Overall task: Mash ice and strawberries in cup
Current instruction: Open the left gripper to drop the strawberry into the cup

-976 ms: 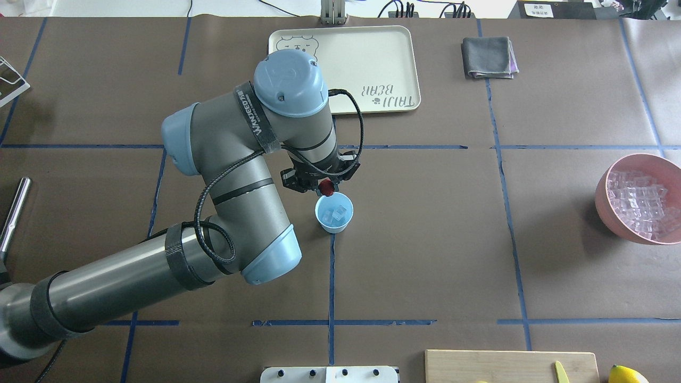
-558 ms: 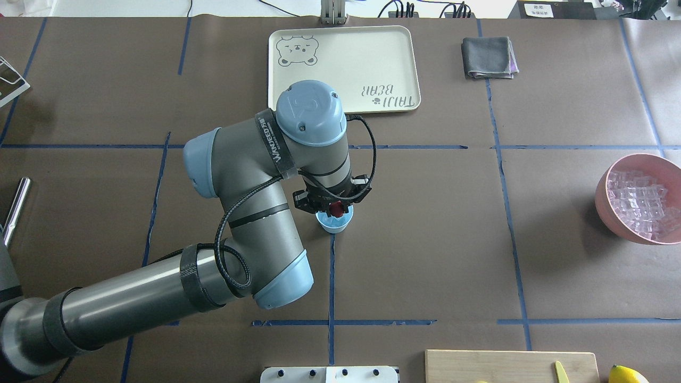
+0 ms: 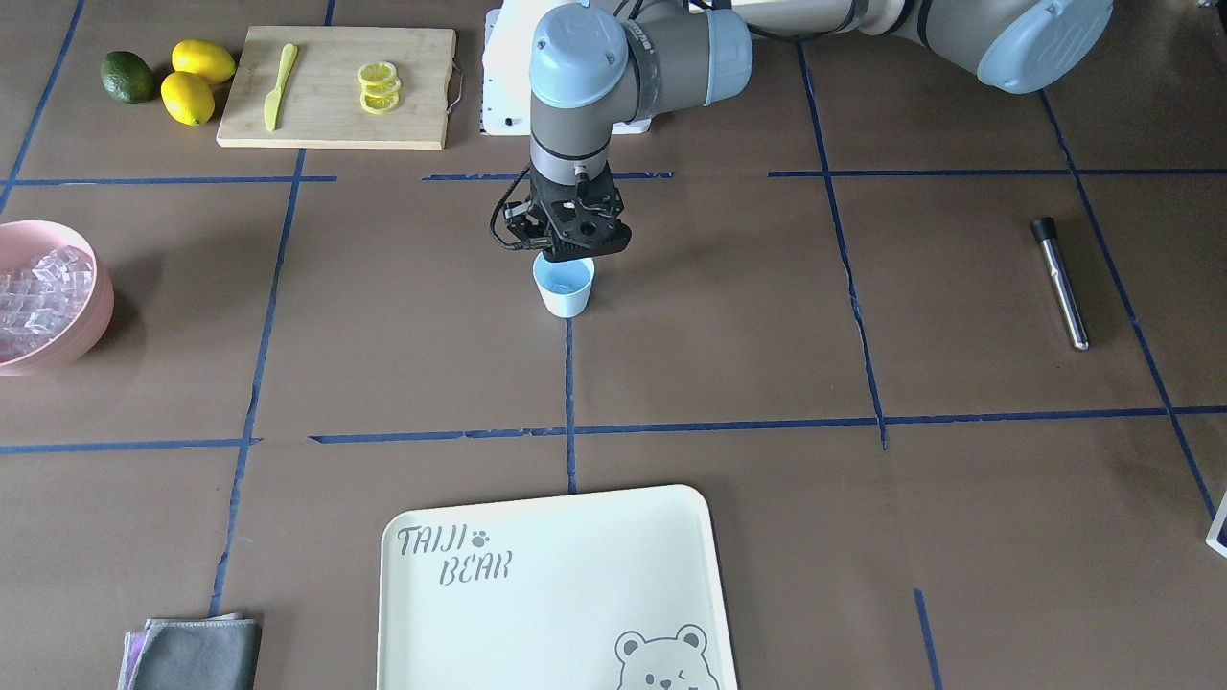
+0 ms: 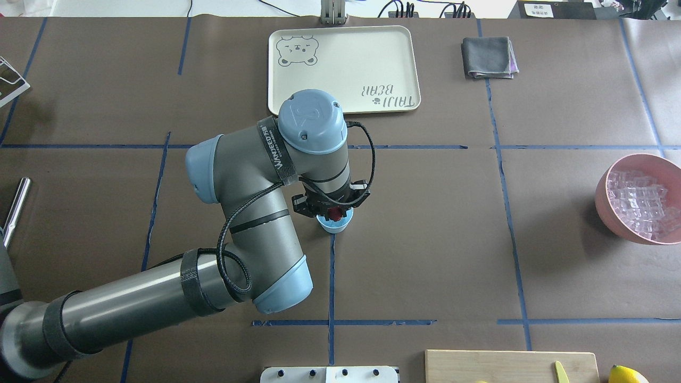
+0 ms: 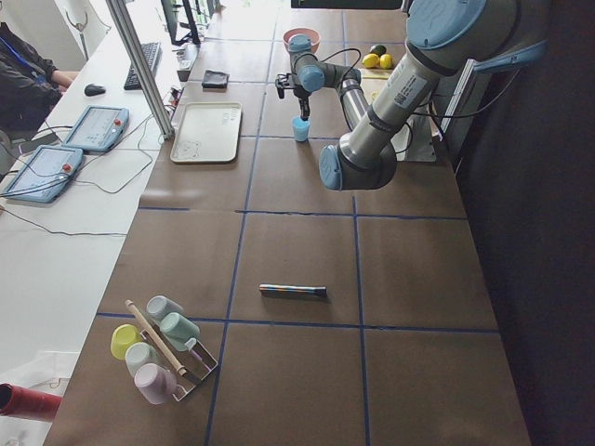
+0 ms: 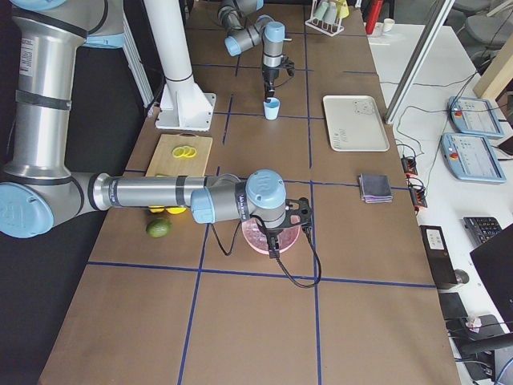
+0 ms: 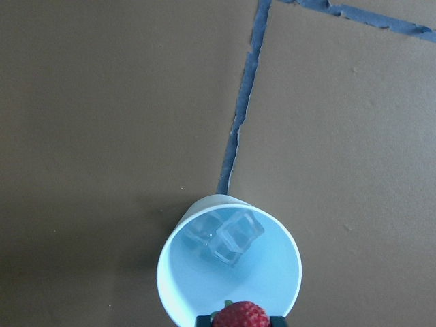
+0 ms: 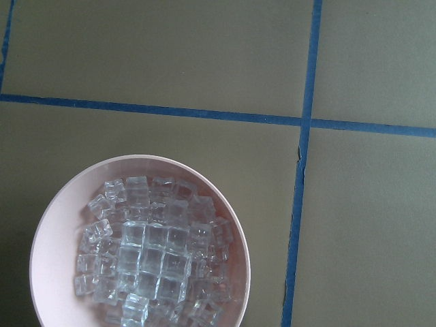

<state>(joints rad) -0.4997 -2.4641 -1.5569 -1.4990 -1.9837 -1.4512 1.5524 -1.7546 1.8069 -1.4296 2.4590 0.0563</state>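
The light-blue cup (image 4: 335, 226) stands upright at mid-table with a few clear ice cubes (image 7: 235, 235) in its bottom. My left gripper (image 4: 334, 211) hangs just above the cup's rim (image 7: 178, 240), shut on the red strawberry (image 7: 240, 315), which sits between the fingertips over the rim's near side. In the front-facing view the gripper body hides the berry above the cup (image 3: 564, 290). My right gripper (image 6: 278, 234) hovers over the pink bowl (image 8: 51, 208) heaped with ice (image 8: 153, 252); I cannot tell whether it is open or shut.
A cream tray (image 4: 372, 48) lies beyond the cup, a folded grey cloth (image 4: 488, 57) to its right. A metal rod (image 3: 1059, 283) lies on my left side. A cutting board (image 3: 316, 120) with lemon slices, a knife, lemons and a lime sit near the base.
My left arm has swung back toward the base, carrying the strawberry from just beyond the cup to over its mouth. The cup has stayed in place.
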